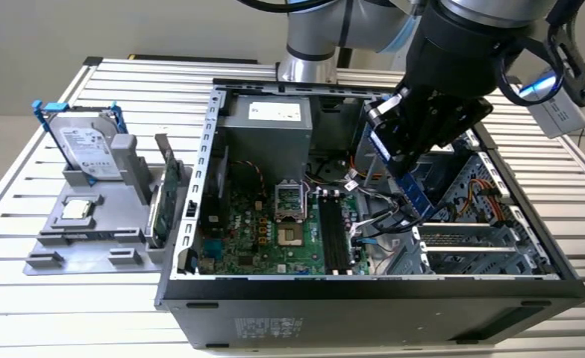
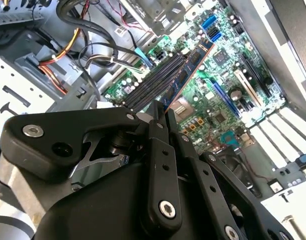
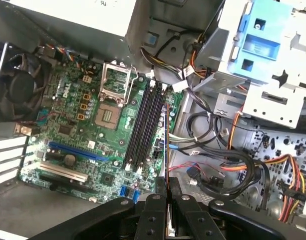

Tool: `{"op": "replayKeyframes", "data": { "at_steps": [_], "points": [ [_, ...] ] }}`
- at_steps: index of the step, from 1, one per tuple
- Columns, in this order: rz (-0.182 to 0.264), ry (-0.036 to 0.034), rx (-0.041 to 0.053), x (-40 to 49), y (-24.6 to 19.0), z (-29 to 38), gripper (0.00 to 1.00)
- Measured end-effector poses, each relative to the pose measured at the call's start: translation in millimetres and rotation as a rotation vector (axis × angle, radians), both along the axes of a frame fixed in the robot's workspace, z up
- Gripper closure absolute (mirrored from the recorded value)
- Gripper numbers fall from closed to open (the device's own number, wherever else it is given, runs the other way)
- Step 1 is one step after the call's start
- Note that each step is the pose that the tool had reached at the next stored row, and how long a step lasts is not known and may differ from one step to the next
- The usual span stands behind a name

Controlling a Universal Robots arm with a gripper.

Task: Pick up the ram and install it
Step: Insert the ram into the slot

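Inside the open case (image 1: 372, 287), the gripper (image 2: 160, 107) hangs over the motherboard (image 3: 68, 135), its jaws closed tight near the middle of the ram (image 2: 190, 70). In both wrist views the ram's long edge runs at an angle to the black slots (image 3: 145, 125), in the second on their socket side, in the first on their outer side nearest the cables (image 3: 217, 170). It seems clear of the board, though the gap is hard to judge. The drive cage (image 3: 277, 107) and cables crowd that side; the socket (image 3: 109, 112) side lies open.
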State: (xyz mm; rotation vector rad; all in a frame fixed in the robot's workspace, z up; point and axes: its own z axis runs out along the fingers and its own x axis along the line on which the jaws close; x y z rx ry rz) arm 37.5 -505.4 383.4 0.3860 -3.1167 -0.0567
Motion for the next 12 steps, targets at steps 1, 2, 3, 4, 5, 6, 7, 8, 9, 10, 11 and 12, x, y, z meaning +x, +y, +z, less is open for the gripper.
{"op": "replayKeyframes", "data": {
  "at_steps": [1,2,3,4,5,6,7,8,9,10,11,12],
  "points": [
    [-0.008,0.0000,0.0000,0.0,0.0,0.0,1.00],
    [-0.016,0.0000,0.0000,0.0,0.0,0.0,1.00],
    [-0.023,0.0000,0.0000,0.0,0.0,0.0,1.00],
    [-0.030,0.0000,0.0000,0.0,0.0,0.0,1.00],
    [-0.036,0.0000,0.0000,0.0,0.0,0.0,1.00],
    [-0.042,0.0000,0.0000,0.0,0.0,0.0,1.00],
    [-0.048,0.0001,0.0000,0.0,0.0,0.0,1.00],
    [-0.054,0.0001,0.0000,0.0,0.0,0.0,1.00],
    [-0.059,0.0002,0.0000,0.0,0.0,0.0,1.00],
    [-0.064,0.0003,0.0000,0.0,0.0,0.0,1.00],
    [-0.068,0.0005,0.0000,0.0,0.0,0.0,1.00],
    [-0.072,0.0006,0.0000,0.0,0.0,0.0,1.00]
  ]
}}
